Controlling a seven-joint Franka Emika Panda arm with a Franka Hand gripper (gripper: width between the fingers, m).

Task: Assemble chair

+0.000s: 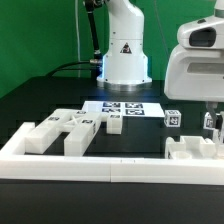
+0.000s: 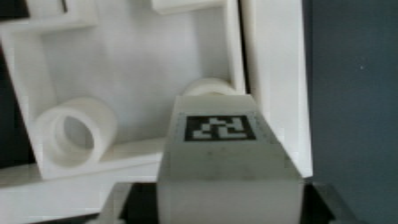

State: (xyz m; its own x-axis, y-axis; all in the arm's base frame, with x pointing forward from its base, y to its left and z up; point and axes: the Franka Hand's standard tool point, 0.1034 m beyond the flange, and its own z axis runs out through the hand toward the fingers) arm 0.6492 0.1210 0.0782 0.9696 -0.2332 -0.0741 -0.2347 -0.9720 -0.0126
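Note:
In the wrist view my gripper (image 2: 217,205) is shut on a chunky white chair piece (image 2: 221,150) with a square tag on its face; the dark jaws press on both its sides. Its far end sits over a larger white chair part (image 2: 107,70) with raised walls and a round socket (image 2: 71,135). Whether they touch I cannot tell. In the exterior view the gripper (image 1: 212,126) hangs at the right over that part (image 1: 190,150). Several more white chair blocks (image 1: 78,131) lie at the exterior view's left.
The marker board (image 1: 125,108) lies in front of the arm's base (image 1: 124,60). A small tagged cube (image 1: 172,117) stands to its right. The long low white border rail (image 1: 100,166) runs along the front. The table (image 1: 150,135) is black.

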